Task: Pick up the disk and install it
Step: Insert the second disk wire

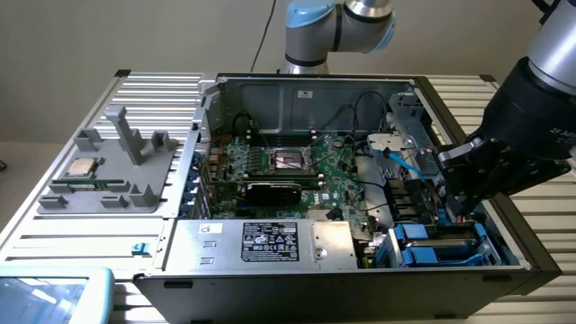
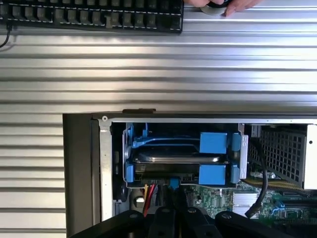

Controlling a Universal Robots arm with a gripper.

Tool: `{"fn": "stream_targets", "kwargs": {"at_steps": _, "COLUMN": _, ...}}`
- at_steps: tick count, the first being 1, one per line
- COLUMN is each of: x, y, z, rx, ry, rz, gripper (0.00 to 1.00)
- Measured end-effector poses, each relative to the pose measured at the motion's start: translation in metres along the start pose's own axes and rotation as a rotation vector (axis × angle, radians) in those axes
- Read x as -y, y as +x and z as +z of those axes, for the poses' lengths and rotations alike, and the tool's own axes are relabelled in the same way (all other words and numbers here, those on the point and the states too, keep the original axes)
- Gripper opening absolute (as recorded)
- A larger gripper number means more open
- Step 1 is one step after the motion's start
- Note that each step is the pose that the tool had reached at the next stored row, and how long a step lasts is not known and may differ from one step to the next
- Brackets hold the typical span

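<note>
The disk (image 2: 178, 158) sits edge-on in the drive cage at the corner of the open computer case (image 1: 207, 135), its silver-grey body framed by blue rails and blue tabs (image 2: 213, 143). In the exterior view the same blue cage (image 1: 441, 243) lies at the case's lower right. My gripper (image 2: 174, 196) hangs just over the cage's inner edge, beside the red and yellow cables, with its black fingers (image 2: 166, 218) pressed together and nothing between them. The exterior view has the gripper (image 1: 457, 197) low on the right side of the case, directly above the cage.
A large silver box with a black-and-white label (image 1: 270, 241) fills the case's front. The motherboard (image 1: 288, 162) lies in the middle. A grey fixture (image 1: 112, 169) with a small square chip (image 1: 83, 166) stands on the exterior view's left. A black keyboard (image 2: 94, 15) and a person's hand (image 2: 223, 5) are beyond the case.
</note>
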State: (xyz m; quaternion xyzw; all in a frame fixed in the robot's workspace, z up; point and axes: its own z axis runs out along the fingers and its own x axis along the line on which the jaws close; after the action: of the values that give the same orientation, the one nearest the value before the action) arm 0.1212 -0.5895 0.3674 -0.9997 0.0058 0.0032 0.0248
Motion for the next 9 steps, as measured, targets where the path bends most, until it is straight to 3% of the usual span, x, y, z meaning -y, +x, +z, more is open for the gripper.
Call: {"fn": "stream_targets", "kwargs": {"at_steps": 9, "x": -0.0066, "y": 0.000, "z": 0.0133, "rx": -0.0002, "ry": 0.0069, "rz": 0.000, "gripper": 0.11}}
